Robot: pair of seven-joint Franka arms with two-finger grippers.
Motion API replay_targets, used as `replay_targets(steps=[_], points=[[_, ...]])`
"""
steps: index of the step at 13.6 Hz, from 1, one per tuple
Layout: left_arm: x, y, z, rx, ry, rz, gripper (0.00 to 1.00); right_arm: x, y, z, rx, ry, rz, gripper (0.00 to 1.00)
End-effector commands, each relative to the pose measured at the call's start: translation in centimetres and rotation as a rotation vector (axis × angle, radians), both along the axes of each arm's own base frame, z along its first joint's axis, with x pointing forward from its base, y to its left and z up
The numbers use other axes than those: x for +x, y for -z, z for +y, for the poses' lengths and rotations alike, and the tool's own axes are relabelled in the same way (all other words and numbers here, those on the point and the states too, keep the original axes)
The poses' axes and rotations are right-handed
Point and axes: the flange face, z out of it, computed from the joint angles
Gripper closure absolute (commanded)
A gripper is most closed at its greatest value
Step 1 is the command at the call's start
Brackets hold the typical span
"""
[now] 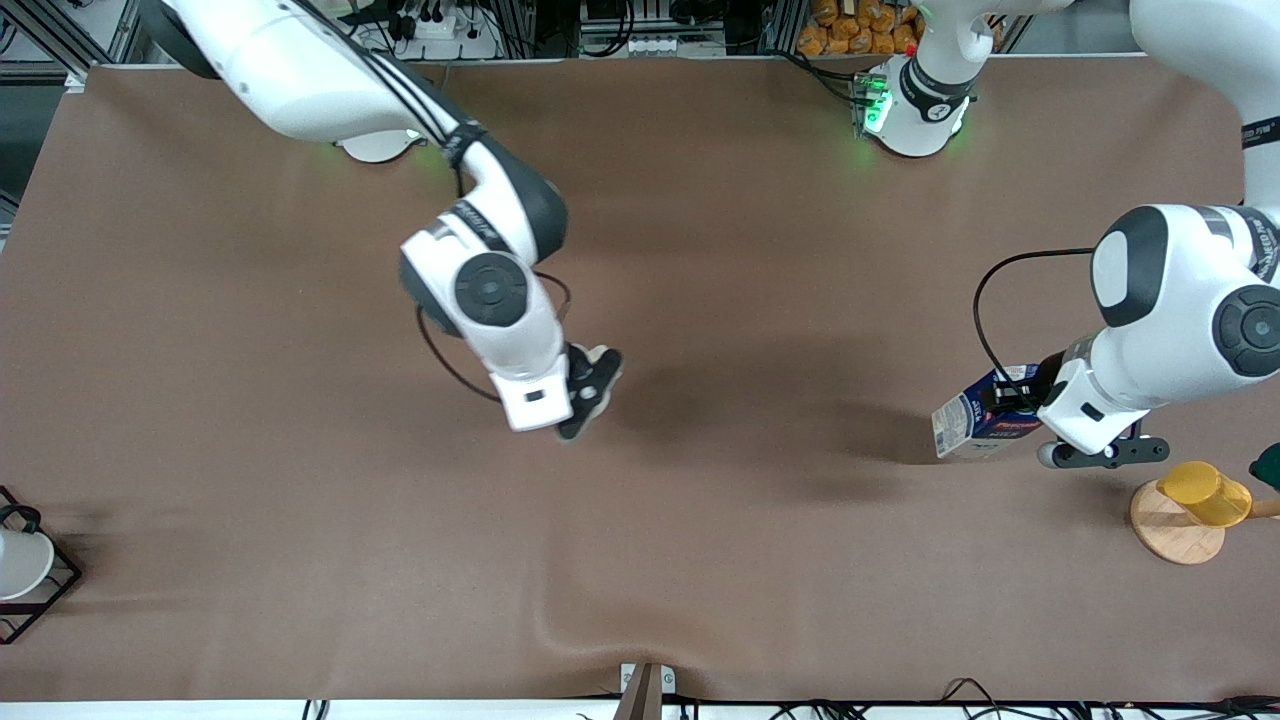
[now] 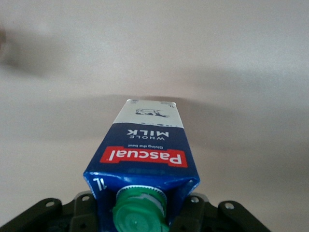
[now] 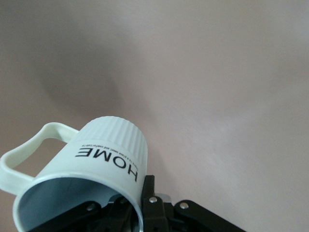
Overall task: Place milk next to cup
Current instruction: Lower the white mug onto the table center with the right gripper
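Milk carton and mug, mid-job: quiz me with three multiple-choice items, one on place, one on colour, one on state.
1. Where is the milk?
A. in the left pincer, near the yellow cup
B. lying by the wire rack
C. standing on the wooden disc

2. What colour is the milk's cap?
A. red
B. green
C. white

3. What state is the cup in?
A. upside down on the table
B. sitting on the rack
C. gripped at its rim by the right pincer

Answers: A, the front view shows the left arm holding it; B, the left wrist view shows a green cap; C, the right wrist view shows fingers clamping the rim.
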Motion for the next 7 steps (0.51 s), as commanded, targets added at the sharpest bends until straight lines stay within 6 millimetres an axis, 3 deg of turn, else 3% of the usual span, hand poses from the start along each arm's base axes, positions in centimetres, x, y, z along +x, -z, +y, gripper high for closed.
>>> replay_targets(steps=[1,4,7], points=[[-0.3,-0.8,0.0,0.005,-0.004,0.006,0.45,0.3,3.5,0.5,-0.015,0.083,0.007,1.00],[-0.3,-0.8,-0.1,0.005,-0.005,0.006,0.45,-0.6,7.6,2.3,0.000,0.135,0.024,1.00],[-0.3,-0.8,-0.1,0.006,-0.011,0.006,0.45,-2.2,8.6,4.8,-0.012,0.099,-0.015,1.00]])
